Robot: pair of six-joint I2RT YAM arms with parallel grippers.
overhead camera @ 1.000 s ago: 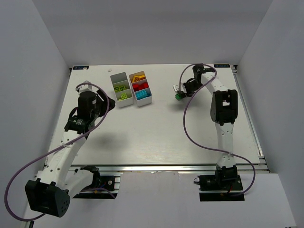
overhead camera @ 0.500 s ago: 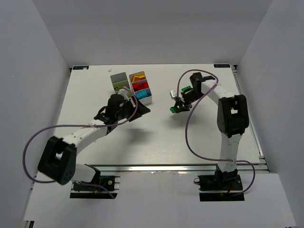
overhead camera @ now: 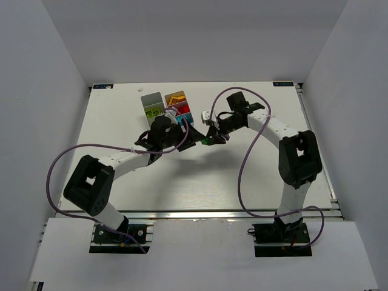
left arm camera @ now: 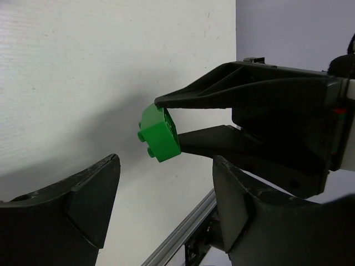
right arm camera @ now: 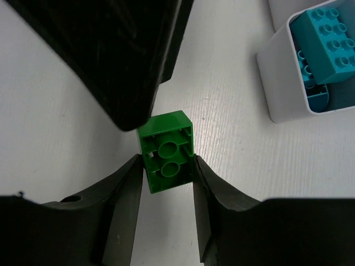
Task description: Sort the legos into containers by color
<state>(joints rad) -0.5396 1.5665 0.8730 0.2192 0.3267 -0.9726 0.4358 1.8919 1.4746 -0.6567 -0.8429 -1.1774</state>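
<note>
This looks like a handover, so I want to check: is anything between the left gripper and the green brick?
Nothing visible. The green brick is clamped at the right gripper's fingertips. It sits just ahead of the open left gripper, with only empty space between them.

Both arms, left arm [overhead camera: 124, 161] and right arm [overhead camera: 271, 125], have white links and black joint housings. A purple cable [overhead camera: 240, 182] loops along each. Black bases [overhead camera: 282, 233] sit just on the near side of the aluminium rail [overhead camera: 200, 213]. Fingers [right arm camera: 125, 205] are matte black, broad, tapering to blunt tips.
</note>
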